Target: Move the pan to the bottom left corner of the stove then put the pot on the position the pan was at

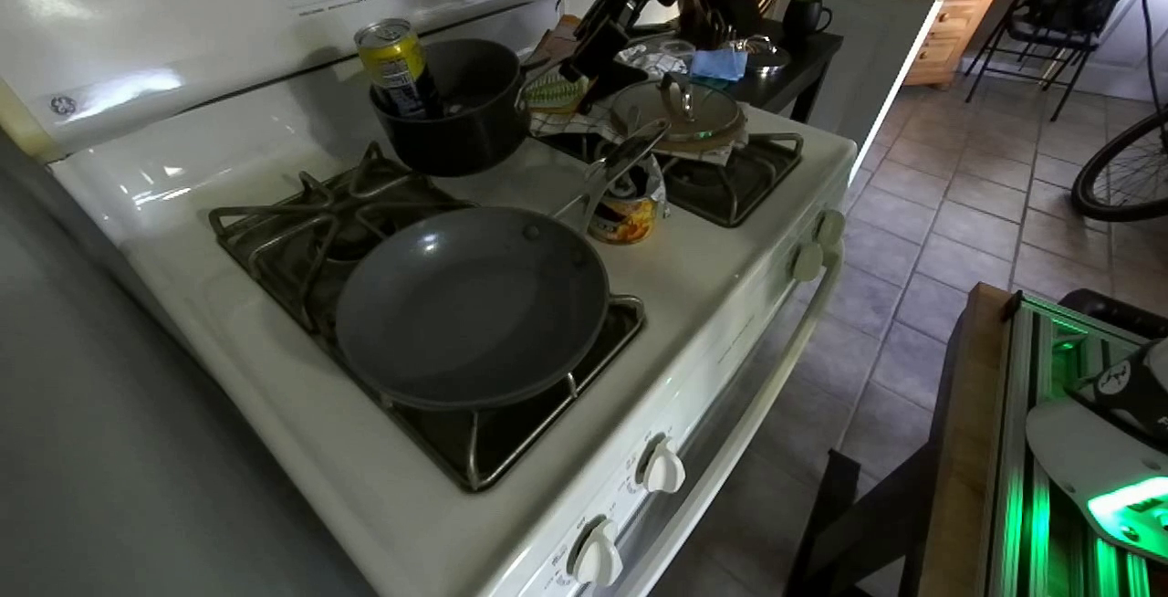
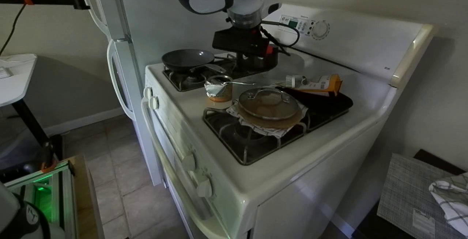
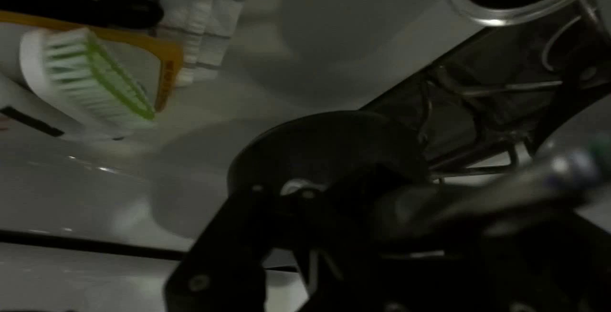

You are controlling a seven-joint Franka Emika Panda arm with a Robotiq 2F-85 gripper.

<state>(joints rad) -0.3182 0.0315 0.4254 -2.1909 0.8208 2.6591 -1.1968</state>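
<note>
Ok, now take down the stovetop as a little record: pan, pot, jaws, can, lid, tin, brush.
Pan: on the left grate, towards the front
Pot: black, towards the back of the stove; whether lifted, unclear
Jaws: shut, apparently gripping the pot
Can: yellow, standing in the pot
Lid: glass, above a checked cloth on the right grate
Tin: partly wrapped in foil, between those grates
Brush: overlapping an orange-edged packet in the wrist view

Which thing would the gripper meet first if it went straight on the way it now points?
Most likely the pot: its dark wall fills the line just ahead of the gripper in the wrist view, and the jaws seem shut on it. Depth is unclear there.
</note>
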